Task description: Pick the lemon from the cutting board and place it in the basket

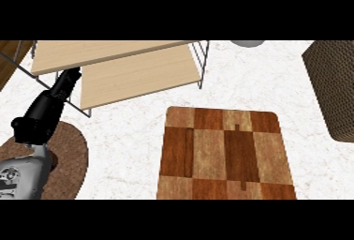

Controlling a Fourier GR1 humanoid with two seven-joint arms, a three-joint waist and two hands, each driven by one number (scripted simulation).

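The checkered wooden cutting board [224,154] lies on the white counter at the lower middle, and nothing rests on it. No lemon shows anywhere in the view. The dark woven basket [335,89] stands at the right edge, partly cut off, and its inside is hidden. My left hand [47,110] is at the far left, open, its straight fingers pointing up toward a shelf and holding nothing. My right hand does not show.
A wire rack with two pale wooden shelves [131,70] fills the upper left. A round brown woven mat [69,159] lies under my left forearm. A pale round object [247,42] peeks in at the top edge.
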